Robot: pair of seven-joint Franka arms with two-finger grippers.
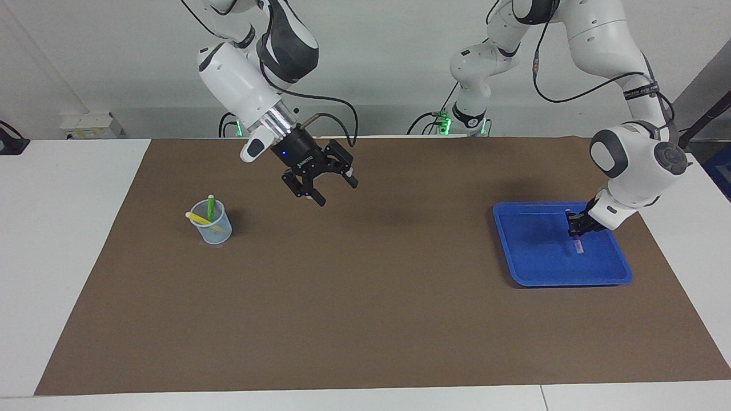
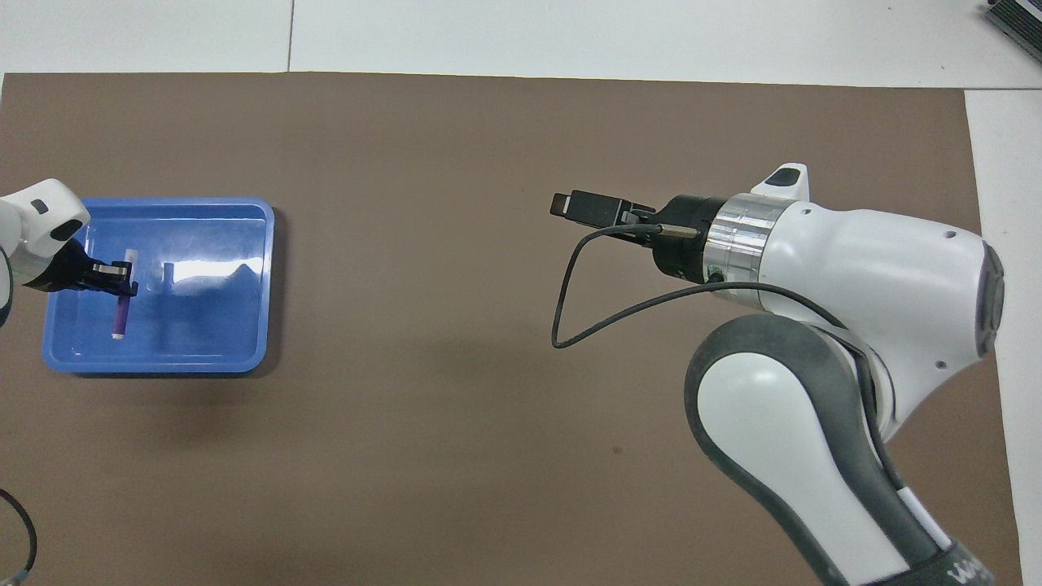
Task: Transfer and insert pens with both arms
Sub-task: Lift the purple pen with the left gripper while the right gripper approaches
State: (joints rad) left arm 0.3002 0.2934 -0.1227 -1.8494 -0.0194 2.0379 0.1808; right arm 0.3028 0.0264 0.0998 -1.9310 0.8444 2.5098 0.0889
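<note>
Your left gripper [image 1: 575, 227] has its fingers closed on the slim dark purple marker pen [image 1: 577, 242], gripping near its middle; the pen is held roughly level over the shallow blue plastic tray [image 1: 528, 268]. Judged step: lifting the third pen for transfer. Next you must carry it toward mid-table and present it for handover. Your right gripper [image 1: 320, 181] hangs spread wide, empty, over the brown mat [image 1: 365, 319], beside the clear plastic cup [image 1: 214, 228] holding the green pen [image 1: 211, 206] and yellow pen [image 1: 199, 217].
</note>
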